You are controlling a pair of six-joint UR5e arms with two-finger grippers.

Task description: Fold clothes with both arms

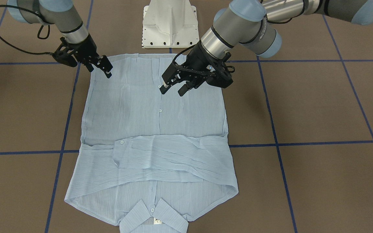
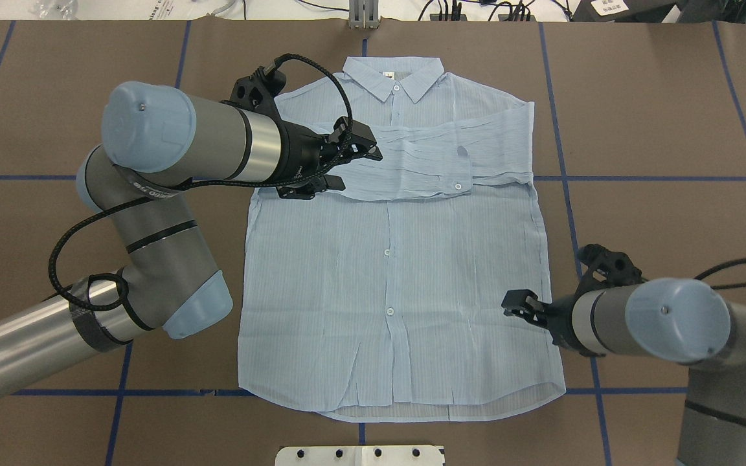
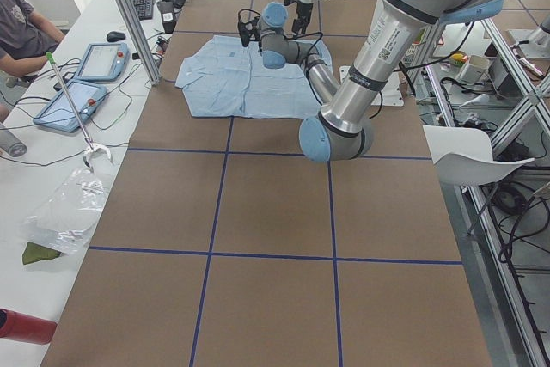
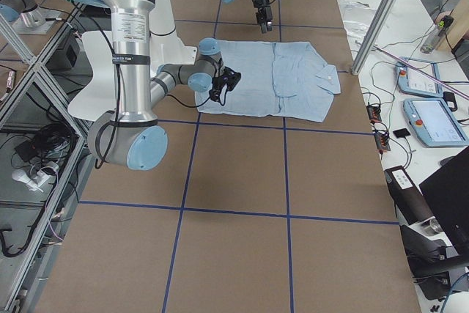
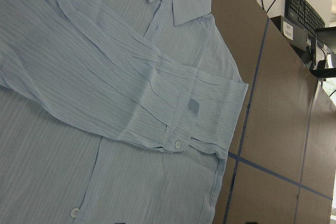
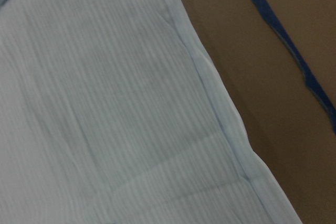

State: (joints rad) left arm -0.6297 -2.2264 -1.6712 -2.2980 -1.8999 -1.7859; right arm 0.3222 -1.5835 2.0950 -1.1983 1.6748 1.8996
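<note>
The light-blue striped shirt (image 1: pixel 141 110) lies flat and buttoned on the brown table, collar (image 2: pixel 394 74) away from the robot. Both sleeves (image 2: pixel 438 162) are folded across the chest. My left gripper (image 1: pixel 172 91) is open and empty and hovers above the shirt's front; in the overhead view (image 2: pixel 359 169) it shows over the folded sleeve near the shirt's left edge. My right gripper (image 1: pixel 100 71) looks open and empty, low over the shirt's right side near the hem (image 2: pixel 514 304). The right wrist view shows only the shirt's side edge (image 6: pixel 210 87). The left wrist view shows the folded cuffs (image 5: pixel 178 124).
The white pedestal base (image 1: pixel 169 26) stands at the table's near edge behind the hem. Blue tape lines (image 2: pixel 638 178) cross the brown table. Tablets (image 3: pixel 99 62) and an operator (image 3: pixel 21 23) are beyond the far edge, past the collar.
</note>
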